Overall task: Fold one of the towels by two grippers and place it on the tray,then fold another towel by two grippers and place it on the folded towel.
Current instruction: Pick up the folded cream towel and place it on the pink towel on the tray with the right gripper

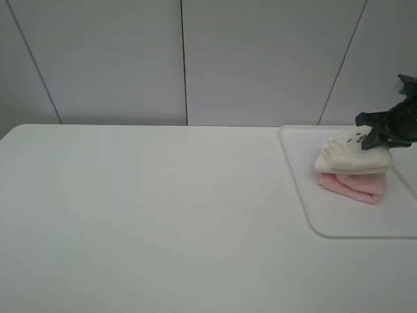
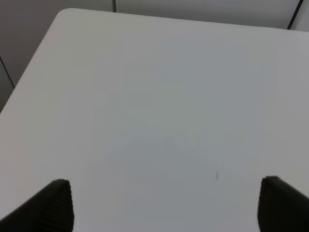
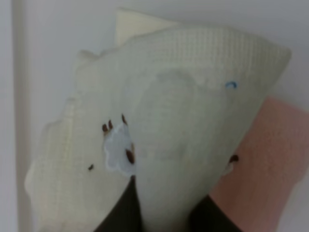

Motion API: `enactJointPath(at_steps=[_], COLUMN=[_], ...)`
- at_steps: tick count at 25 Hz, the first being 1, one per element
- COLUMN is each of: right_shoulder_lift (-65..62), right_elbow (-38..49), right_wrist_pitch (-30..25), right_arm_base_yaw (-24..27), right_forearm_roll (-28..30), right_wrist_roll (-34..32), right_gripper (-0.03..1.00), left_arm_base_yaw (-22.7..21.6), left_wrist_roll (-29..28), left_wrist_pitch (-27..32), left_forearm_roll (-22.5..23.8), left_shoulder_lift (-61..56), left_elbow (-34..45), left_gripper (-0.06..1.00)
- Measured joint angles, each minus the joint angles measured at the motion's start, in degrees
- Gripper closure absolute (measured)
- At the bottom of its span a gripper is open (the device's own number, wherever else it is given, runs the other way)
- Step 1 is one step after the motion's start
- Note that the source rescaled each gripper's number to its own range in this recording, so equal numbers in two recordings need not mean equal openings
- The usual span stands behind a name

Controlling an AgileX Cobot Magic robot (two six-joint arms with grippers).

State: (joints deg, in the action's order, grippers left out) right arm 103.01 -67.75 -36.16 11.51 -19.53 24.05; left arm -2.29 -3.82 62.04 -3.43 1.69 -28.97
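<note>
Two towels stacked: left fingers (image 2: 164,205) spread wide over bare tabletop (image 1: 163,208); cream towel (image 1: 352,155) sits on pink towel (image 1: 355,186) in tray (image 1: 345,225); right fingers (image 1: 378,134) clamped on cream towel. Only laying it in place and release left, I'd judge.

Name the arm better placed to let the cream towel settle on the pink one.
Right. Its gripper is shut on the cream towel, which sits atop the pink towel in the tray. The left gripper hangs open over bare table.
</note>
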Motion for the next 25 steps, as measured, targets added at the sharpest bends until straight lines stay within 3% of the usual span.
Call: enactJointPath(at_steps=[25], right_shoulder_lift=[-5.98], right_elbow=[0.00], right_wrist_pitch=[-0.07], right_arm_base_yaw=[0.17], right_forearm_roll=[-4.14], right_wrist_roll=[1.46], right_gripper=[0.91], left_arm_base_yaw=[0.00], left_wrist_roll=[0.00], left_wrist_pitch=[0.00], left_forearm_roll=[0.00], left_shoulder_lift=[0.00], left_elbow=[0.00], left_gripper=[0.01])
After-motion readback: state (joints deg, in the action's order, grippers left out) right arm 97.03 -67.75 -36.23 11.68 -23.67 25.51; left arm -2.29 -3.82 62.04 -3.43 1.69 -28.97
